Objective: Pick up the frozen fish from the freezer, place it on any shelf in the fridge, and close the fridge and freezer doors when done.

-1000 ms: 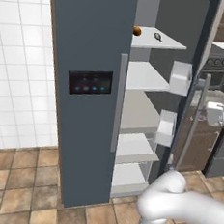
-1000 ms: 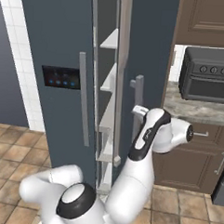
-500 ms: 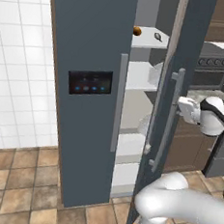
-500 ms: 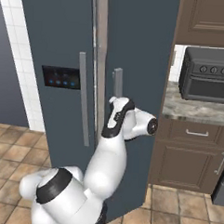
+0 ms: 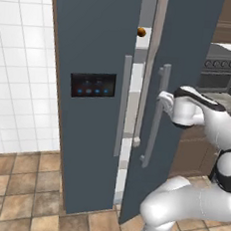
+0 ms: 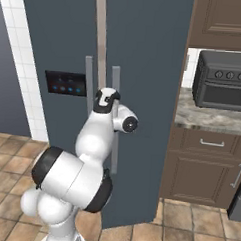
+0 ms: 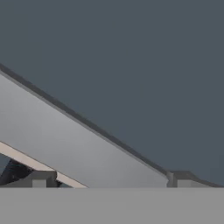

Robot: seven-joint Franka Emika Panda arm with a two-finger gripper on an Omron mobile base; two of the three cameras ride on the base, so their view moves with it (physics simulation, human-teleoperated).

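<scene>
One door remains: the plain fridge door [image 5: 184,69] stands nearly shut, the spread gripper [image 5: 163,98] pressing its handle; the frozen fish is probably inside, hidden; panelled freezer door [image 5: 93,85] looks closed.

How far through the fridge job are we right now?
Looks done: the freezer door, the one with the black panel, sits shut. In hand: the open end effector is at the fridge door by its bar handle; that door is ajar, with shelves and an orange-brown ball showing through the gap. Left: shutting it fully. I cannot see the fish.
</scene>
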